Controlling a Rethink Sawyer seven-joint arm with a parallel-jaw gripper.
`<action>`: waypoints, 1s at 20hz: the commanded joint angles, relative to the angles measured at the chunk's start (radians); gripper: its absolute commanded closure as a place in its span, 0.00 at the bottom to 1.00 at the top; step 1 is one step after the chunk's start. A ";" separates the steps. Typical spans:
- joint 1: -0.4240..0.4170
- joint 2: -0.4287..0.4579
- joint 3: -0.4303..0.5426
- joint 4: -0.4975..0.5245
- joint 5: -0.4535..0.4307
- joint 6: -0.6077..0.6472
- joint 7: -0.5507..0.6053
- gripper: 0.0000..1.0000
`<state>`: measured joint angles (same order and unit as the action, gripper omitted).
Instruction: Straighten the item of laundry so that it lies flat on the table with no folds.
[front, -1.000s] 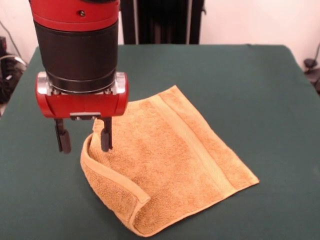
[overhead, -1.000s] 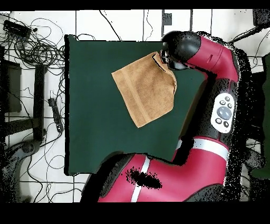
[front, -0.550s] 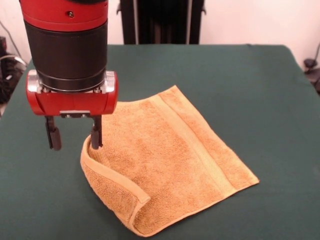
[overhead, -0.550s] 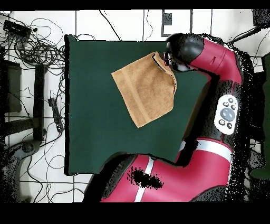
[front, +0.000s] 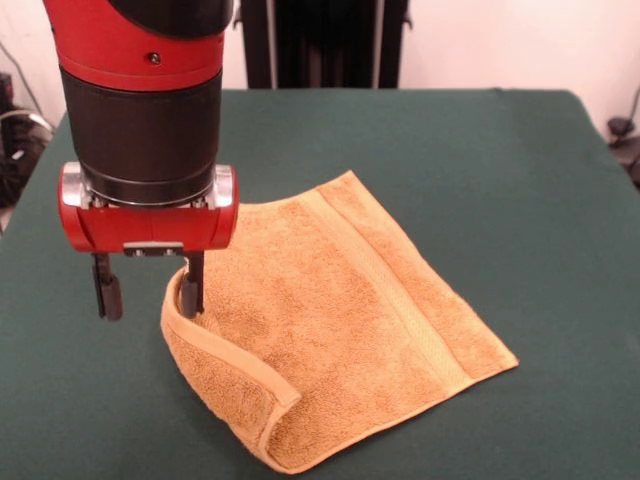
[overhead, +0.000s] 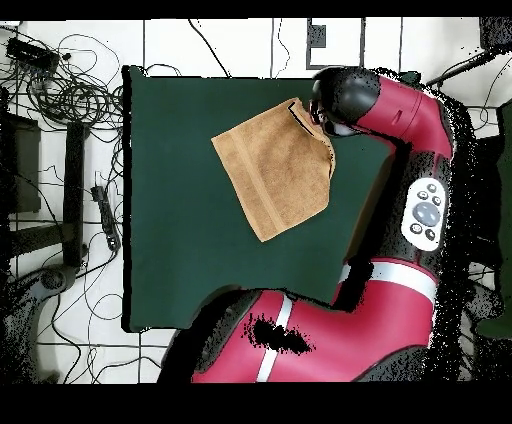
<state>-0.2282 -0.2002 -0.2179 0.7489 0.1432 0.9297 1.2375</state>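
One fold remains to be undone, judging from the front view. The table, covered in dark green cloth, fills most of the scene and leaves bare surface on every side of the work. The arm, red and black, descends from above at the picture's left. The towel, golden-orange terry, lies near the middle of the table, mostly flat, with one ribbed band running diagonally across it. Its left edge is turned up and curled inward as a flap, a rolled lip standing above the flat part from beside the gripper down to the near corner.

The gripper hangs over the upper end of that flap with its jaws spread wide and empty: the lip seems to lie between them in the front view. Whether the inner finger touches the terry cannot be told.

To do the step well, the jaws should probably close on the lip alone, not on the layer beneath, then draw it outward and low toward the bare table at the left, so that the flap unrolls rather than dragging the whole towel.
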 joint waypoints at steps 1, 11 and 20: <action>0.021 0.060 0.152 0.141 -0.027 -0.061 0.029 0.00; 0.002 0.094 0.197 0.148 -0.041 -0.131 0.018 0.00; -0.002 0.130 0.201 0.137 -0.061 -0.169 0.023 0.00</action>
<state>-0.2348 -0.1447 -0.1447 0.7488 0.1279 0.8138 1.2375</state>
